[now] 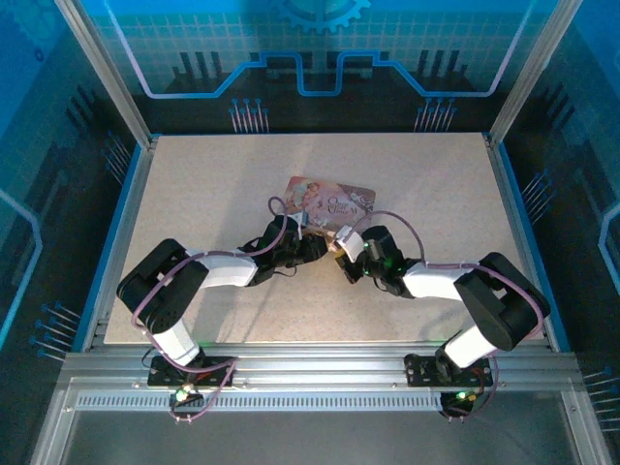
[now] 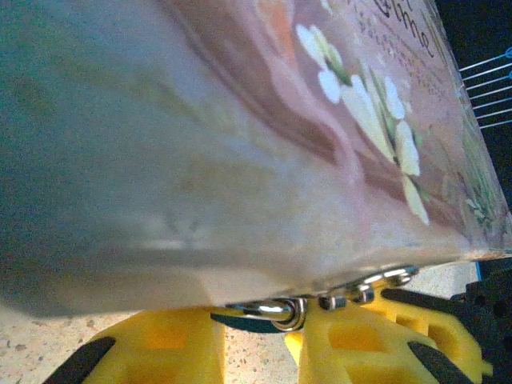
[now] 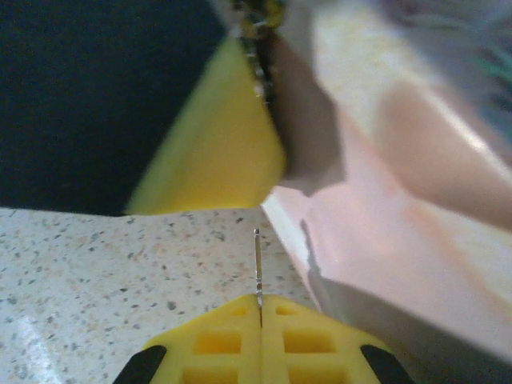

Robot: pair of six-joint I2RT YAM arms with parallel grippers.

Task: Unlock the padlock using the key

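You see the table as a matt, speckled, stone-look top, and its rails as brushed aluminium. The box looks like smooth printed card with a soft sheen — light glances off its pink side. The padlock at the box's edge is bright polished metal, mirror-shiny. The key is a thin sliver of bare metal. The left gripper and the right gripper both have matt yellow plastic fingers, moulded with recesses.
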